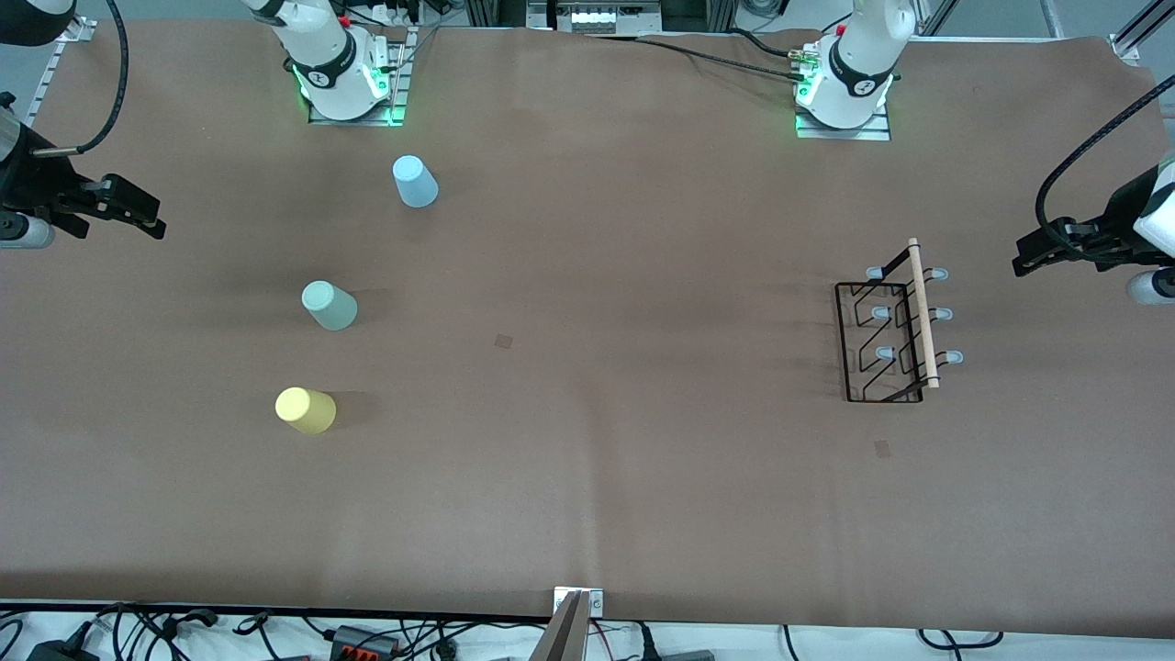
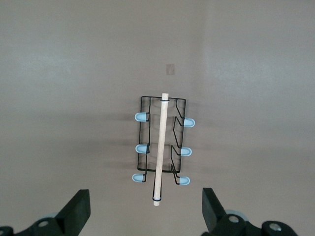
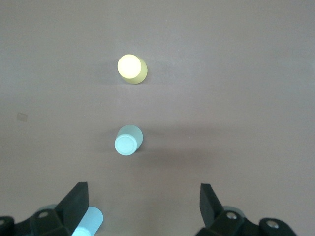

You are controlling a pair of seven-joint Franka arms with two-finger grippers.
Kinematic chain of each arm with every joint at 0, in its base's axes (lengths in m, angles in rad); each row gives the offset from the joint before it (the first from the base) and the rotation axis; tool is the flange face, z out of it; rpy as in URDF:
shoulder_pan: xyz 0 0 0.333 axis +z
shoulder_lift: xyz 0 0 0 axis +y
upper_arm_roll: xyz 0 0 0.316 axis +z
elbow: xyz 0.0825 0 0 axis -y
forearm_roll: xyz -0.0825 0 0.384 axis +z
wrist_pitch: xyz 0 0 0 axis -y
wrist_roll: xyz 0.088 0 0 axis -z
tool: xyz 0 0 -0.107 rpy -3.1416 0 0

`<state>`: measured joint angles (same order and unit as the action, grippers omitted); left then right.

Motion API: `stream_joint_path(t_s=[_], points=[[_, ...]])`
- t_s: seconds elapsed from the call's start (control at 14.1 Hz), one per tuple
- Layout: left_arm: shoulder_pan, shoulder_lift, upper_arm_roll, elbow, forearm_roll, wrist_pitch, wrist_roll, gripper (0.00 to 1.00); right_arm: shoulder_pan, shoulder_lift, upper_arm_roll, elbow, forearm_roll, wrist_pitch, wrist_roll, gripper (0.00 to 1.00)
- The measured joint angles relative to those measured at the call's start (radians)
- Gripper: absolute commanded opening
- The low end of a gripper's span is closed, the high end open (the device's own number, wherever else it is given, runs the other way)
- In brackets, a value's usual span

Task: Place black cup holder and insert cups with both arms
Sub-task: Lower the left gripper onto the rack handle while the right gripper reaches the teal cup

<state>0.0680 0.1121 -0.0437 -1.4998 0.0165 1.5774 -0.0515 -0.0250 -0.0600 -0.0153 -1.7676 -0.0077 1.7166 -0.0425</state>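
While both arms wait up high at the table's (image 1: 587,514) two ends, we see nothing gripped yet. Landmark = the rack (image 1: 895,326), which sits upright on the table toward the left arm's end, wood rod (image 1: 923,312) along its top, grey-blue pegs sticking out on both sides, no cups on it.

L pincer (image 1: 1033,260) hangs just off the rack, at the left arm's edge of the table; in the left wrist view the rack (image 2: 161,147) shows between and ahead of its fingers (image 2: 78,210), which stand wide apart w/ nothing in them.

Cups are well apart from the rack, all toward the right arm's end, each upside down on the table. Blue cup (image 1: 415,181) is farther from the front camera than the rack. Green cup (image 1: 330,305) is about level w/ the rack. Yellow cup (image 1: 306,409) is a bit nearer to the camera than the rack.

R pincer (image 1: 142,216) is farthest from the rack, at the right arm's edge of the table, also open and empty; the right wrist view shows the yellow (image 3: 132,69), green (image 3: 128,140) and blue (image 3: 88,222) cups in a line below it.
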Motion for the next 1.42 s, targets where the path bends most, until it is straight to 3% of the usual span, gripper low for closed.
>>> stream_joint_path(t_s=[0.85,1.2,1.42], points=[[0.0,0.004,0.0,-0.001,0.0,-0.003,0.0,1.0,0.0,0.001,0.0,-0.002,0.0,0.0,0.0,1.0],[0.029,0.056,0.002,-0.036,-0.053,0.002,-0.001,1.0,0.001,0.015,0.002,-0.006,0.0,0.0,-0.001,1.0],[0.067,0.13,0.003,-0.079,-0.092,0.081,0.0,1.0,0.009,0.054,0.01,-0.01,0.0,0.001,-0.003,1.0]])
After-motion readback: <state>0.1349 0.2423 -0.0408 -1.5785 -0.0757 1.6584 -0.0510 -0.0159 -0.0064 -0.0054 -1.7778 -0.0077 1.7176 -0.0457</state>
